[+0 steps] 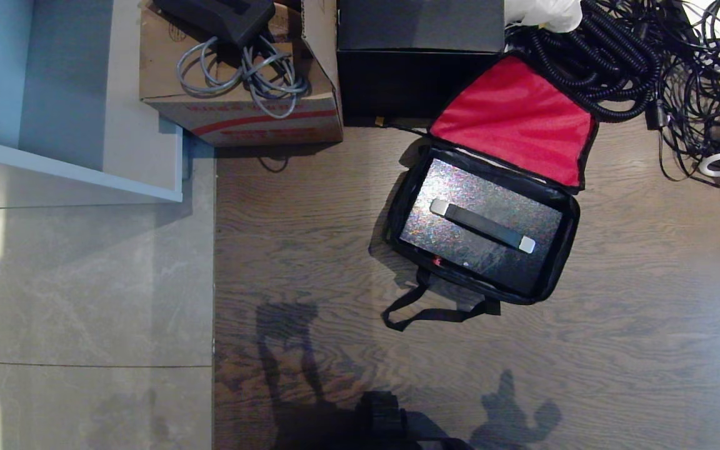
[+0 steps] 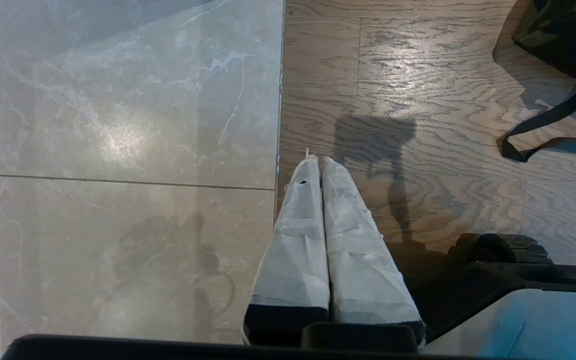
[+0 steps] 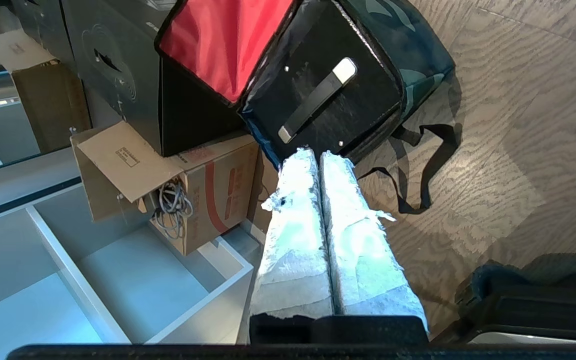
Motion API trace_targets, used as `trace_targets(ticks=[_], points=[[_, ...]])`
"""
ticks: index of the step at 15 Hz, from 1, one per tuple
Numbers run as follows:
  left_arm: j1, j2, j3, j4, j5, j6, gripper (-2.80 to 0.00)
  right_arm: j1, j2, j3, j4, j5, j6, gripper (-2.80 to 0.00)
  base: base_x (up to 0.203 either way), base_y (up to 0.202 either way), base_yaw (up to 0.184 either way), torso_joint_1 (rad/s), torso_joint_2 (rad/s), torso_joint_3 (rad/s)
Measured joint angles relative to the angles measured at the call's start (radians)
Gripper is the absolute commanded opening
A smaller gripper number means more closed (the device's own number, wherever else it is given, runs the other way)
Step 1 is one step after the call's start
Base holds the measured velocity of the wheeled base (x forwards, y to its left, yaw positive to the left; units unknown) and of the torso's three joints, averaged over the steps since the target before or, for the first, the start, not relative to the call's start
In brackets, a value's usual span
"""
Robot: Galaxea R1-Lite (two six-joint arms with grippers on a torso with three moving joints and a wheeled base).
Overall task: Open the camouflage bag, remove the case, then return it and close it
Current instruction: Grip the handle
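For you: one open camouflage bag (image 1: 557,262), one case (image 1: 482,228) inside, two grippers, left gripper (image 2: 316,162) and right gripper (image 3: 313,154), both closed, empty.

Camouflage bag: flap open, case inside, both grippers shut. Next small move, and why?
Probably open the right gripper and reach for the black bar handle of the glittery dark flat case. The soft camouflage bag lies open, red flap lining up, handle exposed. The left gripper sits shut over bare floor.
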Motion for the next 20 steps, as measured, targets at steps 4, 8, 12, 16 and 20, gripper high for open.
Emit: trace_targets(ticks=[4,8,12,16,20], points=[[0.000,0.000,0.000,0.000,0.000,0.000,-2.80,0.000,0.000,0.000,0.000,0.000,0.000,-2.80,0.000,0.000,0.000,0.000,0.00,0.000],[0.000,0.000,0.000,0.000,0.000,0.000,-2.80,0.000,0.000,0.000,0.000,0.000,0.000,-2.80,0.000,0.000,0.000,0.000,0.00,0.000],[0.000,0.000,0.000,0.000,0.000,0.000,-2.80,0.000,0.000,0.000,0.000,0.000,0.000,-2.80,0.000,0.000,0.000,0.000,0.00,0.000],[0.000,0.000,0.000,0.000,0.000,0.000,-2.80,0.000,0.000,0.000,-0.018,0.014,-0.074,-2.80,0.000,0.000,0.000,0.000,0.00,0.000],[0.000,0.000,0.000,0.000,0.000,0.000,-2.80,0.000,0.000,0.000,-0.031,0.032,-0.479,-2.80,0.000,0.000,0.000,0.000,0.00,0.000]])
